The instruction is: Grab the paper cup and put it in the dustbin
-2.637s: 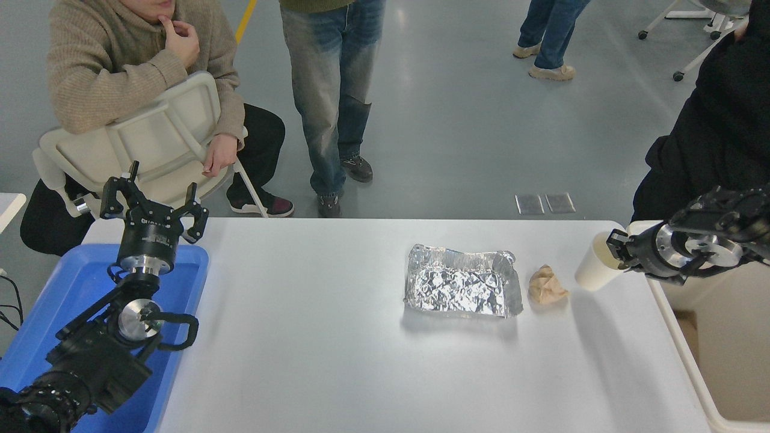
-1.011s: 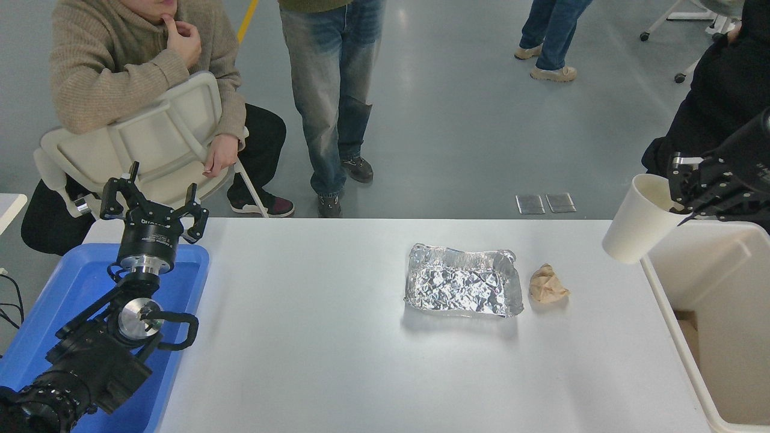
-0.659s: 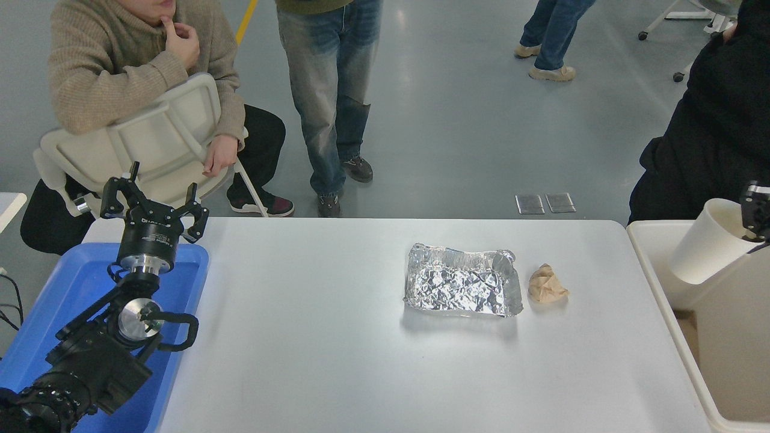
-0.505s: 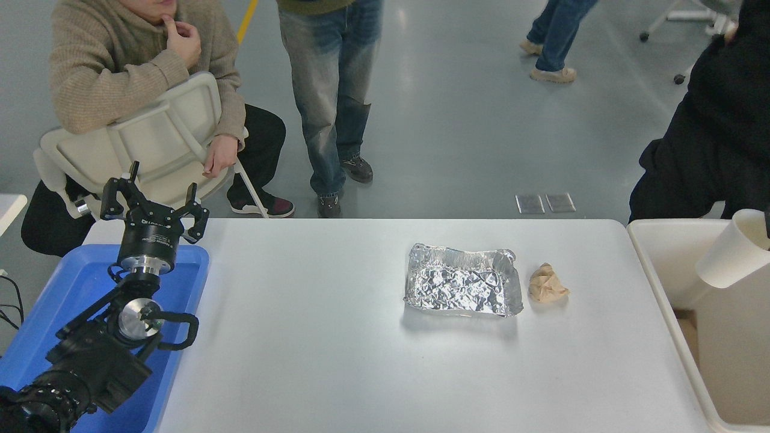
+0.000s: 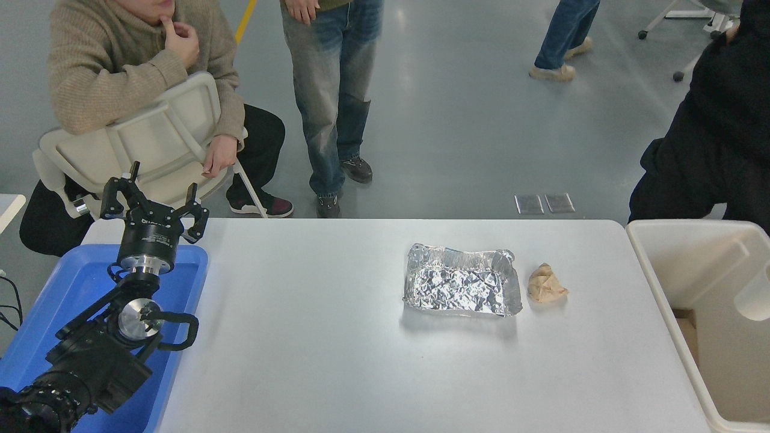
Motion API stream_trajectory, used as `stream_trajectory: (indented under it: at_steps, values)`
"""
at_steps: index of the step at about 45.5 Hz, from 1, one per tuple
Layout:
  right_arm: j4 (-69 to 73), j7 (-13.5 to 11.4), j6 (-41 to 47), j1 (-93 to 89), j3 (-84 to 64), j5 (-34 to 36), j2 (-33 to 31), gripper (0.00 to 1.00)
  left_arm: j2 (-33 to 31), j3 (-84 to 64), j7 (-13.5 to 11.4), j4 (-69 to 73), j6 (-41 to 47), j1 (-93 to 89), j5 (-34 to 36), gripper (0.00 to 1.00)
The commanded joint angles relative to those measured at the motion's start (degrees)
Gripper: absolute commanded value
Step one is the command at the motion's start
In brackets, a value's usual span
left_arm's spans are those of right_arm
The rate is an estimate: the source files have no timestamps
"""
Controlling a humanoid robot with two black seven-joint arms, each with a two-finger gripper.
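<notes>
The paper cup (image 5: 754,301) shows as a blurred cream-white shape at the picture's right edge, within the outline of the dustbin (image 5: 660,292). My right gripper still holds it. The dustbin is a large cream-white bin standing against the table's right end. My right arm and gripper are out of the picture. My left gripper (image 5: 154,203) is parked at the lower left over the blue tray, fingers spread and holding nothing.
A crinkled silver foil tray (image 5: 462,287) and a crumpled brown paper wad (image 5: 545,284) lie right of the table's middle. A blue tray (image 5: 72,282) sits under my left arm. A seated person (image 5: 129,78) and others stand at the far side; a dark-clothed person (image 5: 716,138) is behind the dustbin.
My right gripper lifted the cup off the table and carried it right over the dustbin, then left the picture. The cup is now lower inside the bin's outline, still held by my right gripper.
</notes>
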Motion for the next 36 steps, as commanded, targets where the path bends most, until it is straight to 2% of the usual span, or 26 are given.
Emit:
stream_trajectory:
  at_steps: [1,12,32,35,36]
  values:
    - [-14.6,0.0,-6.5,-14.8,9.7,0.0,5.9,0.0,0.0,0.0,0.0,0.0,0.0,0.0,0.0,0.99]
    - [-21.7,0.0,-11.0,-20.5,12.9,0.2,10.6,0.0,0.0,0.0,0.0,0.1,0.0,0.0,0.0,0.99]
    - [-21.7,0.1,-14.7,-21.0,14.4,0.2,13.1,0.0,0.0,-0.1,0.0,0.1,0.0,0.0,0.0,0.99]
    - [-21.7,0.1,-16.5,-20.8,14.4,0.2,13.2,0.47,0.0,-0.1,0.0,0.0,0.0,0.0,0.0,0.99]
    - [-21.7,0.1,-17.3,-20.7,14.4,0.2,13.2,0.59,0.0,-0.1,0.0,0.0,0.0,0.0,0.0,0.99]
